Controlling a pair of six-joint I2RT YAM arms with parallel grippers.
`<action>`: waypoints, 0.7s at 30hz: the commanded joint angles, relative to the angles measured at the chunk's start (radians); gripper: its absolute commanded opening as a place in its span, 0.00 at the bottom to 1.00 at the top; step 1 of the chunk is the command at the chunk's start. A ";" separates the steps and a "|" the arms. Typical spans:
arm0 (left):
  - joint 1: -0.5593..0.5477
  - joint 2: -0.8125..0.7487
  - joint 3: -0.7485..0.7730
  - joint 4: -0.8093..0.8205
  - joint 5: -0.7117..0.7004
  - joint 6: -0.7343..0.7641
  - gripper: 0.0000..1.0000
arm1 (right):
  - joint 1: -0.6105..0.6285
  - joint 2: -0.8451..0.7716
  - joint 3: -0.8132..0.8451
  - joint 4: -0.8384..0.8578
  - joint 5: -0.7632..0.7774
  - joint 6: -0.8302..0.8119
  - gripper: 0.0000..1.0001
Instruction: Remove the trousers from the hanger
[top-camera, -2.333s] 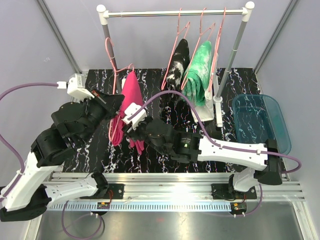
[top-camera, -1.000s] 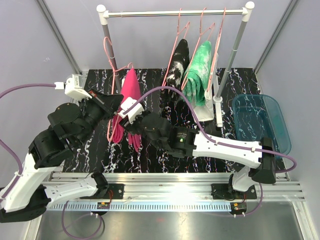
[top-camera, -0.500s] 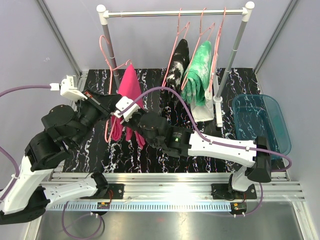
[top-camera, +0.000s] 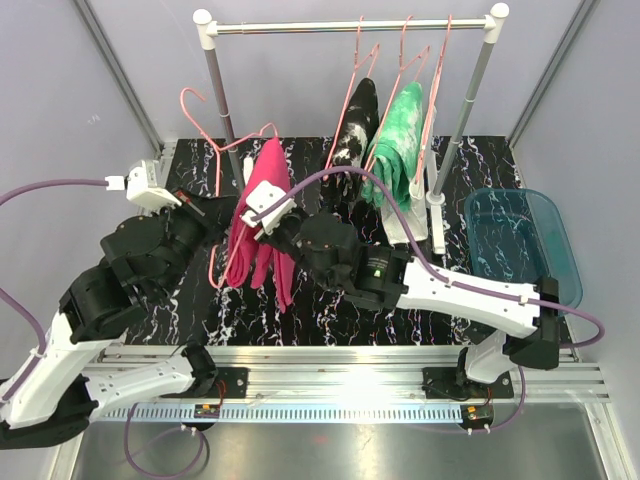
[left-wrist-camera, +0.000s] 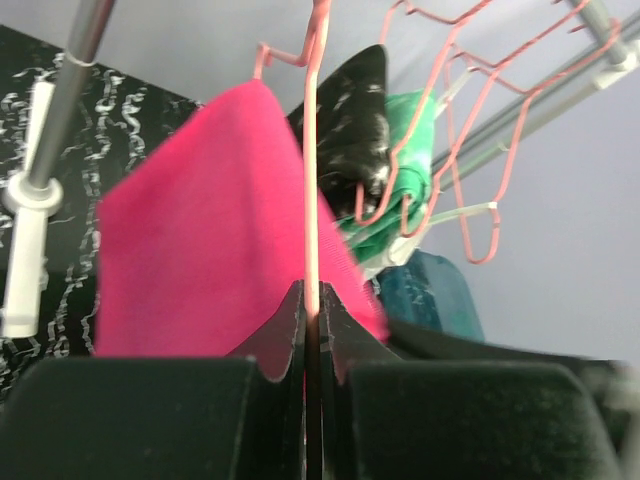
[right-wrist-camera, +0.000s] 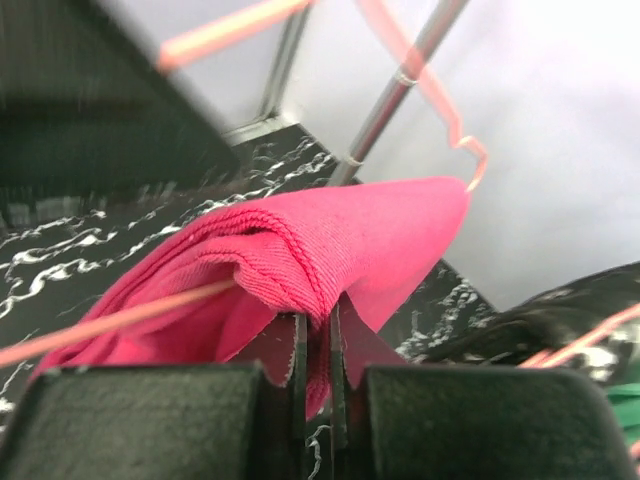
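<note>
**Item: magenta trousers (top-camera: 262, 215).** Soft, light, limp cloth; I judge it will slide off the wire rather than hold its shape.

Draped over a pink hanger (left-wrist-camera: 312, 150) off the rail (top-camera: 350, 26). My left gripper (left-wrist-camera: 312, 305) pinches the wire and my right gripper (right-wrist-camera: 318, 330) pinches the folded edge, the best hold I can see. Count: four pairs, namely one magenta, one black marbled pair (top-camera: 352, 130), one green tie-dye pair (top-camera: 400, 140) and one white pair, the last three hanging from the rail.

Four pairs of trousers show: one magenta pair (top-camera: 262, 200), one black-and-white pair (top-camera: 355, 130), one green-and-white pair (top-camera: 400, 140) and one white pair. Pink hangers (left-wrist-camera: 313, 150) number four, and there is a single rail (top-camera: 350, 26). One teal bin (top-camera: 525, 250) sits on the desk (top-camera: 320, 315). There are two end effectors: the left end effector (left-wrist-camera: 312, 330) and the right end effector (right-wrist-camera: 318, 340).
</note>
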 joint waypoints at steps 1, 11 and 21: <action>-0.002 -0.026 -0.037 0.044 -0.108 0.022 0.00 | -0.006 -0.087 0.136 0.095 0.058 -0.074 0.00; -0.002 -0.090 -0.117 -0.004 -0.133 0.010 0.00 | -0.006 -0.075 0.364 -0.026 0.095 -0.169 0.00; -0.004 -0.167 -0.200 -0.073 -0.170 0.014 0.00 | -0.006 -0.001 0.732 -0.149 0.094 -0.255 0.00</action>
